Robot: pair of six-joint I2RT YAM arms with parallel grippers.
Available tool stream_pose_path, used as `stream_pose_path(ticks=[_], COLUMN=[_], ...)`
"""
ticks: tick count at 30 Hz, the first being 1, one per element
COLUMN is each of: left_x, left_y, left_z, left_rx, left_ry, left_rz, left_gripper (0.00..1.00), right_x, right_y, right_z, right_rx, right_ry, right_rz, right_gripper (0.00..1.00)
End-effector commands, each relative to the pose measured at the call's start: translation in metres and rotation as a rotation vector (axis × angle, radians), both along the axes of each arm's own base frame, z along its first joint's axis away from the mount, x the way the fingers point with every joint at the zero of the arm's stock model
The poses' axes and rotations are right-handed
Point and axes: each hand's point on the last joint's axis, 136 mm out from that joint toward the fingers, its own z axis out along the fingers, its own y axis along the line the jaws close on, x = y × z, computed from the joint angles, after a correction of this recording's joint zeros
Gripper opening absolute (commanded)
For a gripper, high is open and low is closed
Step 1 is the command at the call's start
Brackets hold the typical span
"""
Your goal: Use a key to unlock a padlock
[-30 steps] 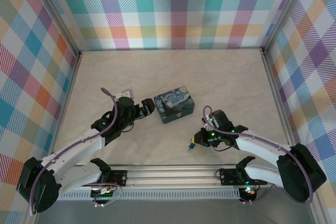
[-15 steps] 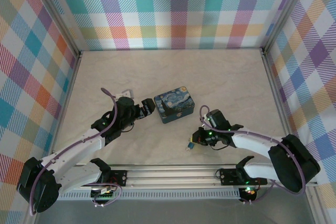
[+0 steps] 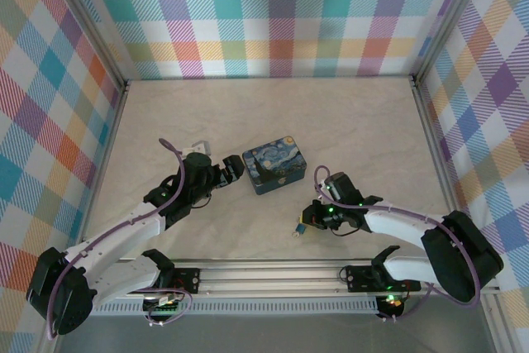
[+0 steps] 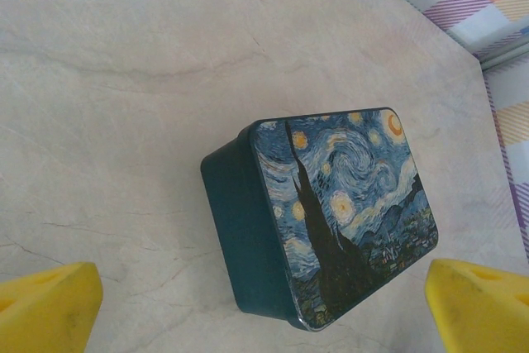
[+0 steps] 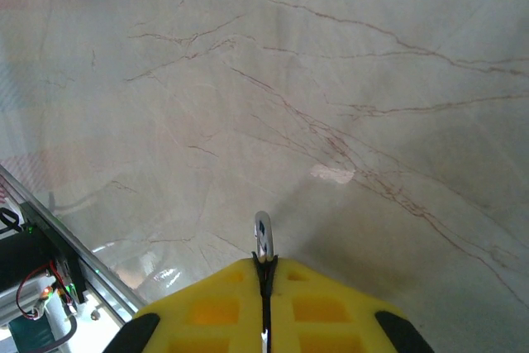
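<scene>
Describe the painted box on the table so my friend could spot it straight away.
Look at the pale marble-patterned table, near its middle, just past the left arm's open tool. There lies a rectangular tin. Its dark teal sides and swirling, yellow-starred night-sky lid set it apart from the tool beside it.

Bright, even light from above fills the cell. The arms and the tin (image 3: 274, 168) cast only soft, faint shadows on the pale tabletop (image 3: 355, 121). The overhead view leans outward at its edges. In the right wrist view a small white glare spot sits on the tabletop, and a broad dim shadow lies beside the right gripper (image 5: 264, 270). In the left wrist view the tin is sharp, while the yellow fingertips (image 4: 50, 307) of the left gripper (image 4: 264, 320) are blurred.
</scene>
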Motion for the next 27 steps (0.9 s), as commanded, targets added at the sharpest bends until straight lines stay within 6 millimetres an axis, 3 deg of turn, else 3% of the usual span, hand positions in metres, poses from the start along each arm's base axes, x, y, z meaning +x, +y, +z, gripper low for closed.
stream_pose_path(ticks=[1, 15, 27], left_x=[0.002, 0.001, -0.002], left_y=[0.0, 0.002, 0.008], left_z=[0.005, 0.01, 0.036], left_rx=[-0.006, 0.0, 0.034], left_ry=[-0.009, -0.019, -0.059], left_rz=[0.003, 0.002, -0.011], left_gripper=[1.0, 1.0, 1.0], right_x=[0.001, 0.007, 0.035], right_y=[-0.001, -0.012, -0.019], right_z=[-0.001, 0.017, 0.082], right_rx=[-0.013, -0.065, -0.11], right_ry=[-0.014, -0.092, -0.368], right_rz=[-0.005, -0.018, 0.013], right_gripper=[0.13, 0.24, 0.41])
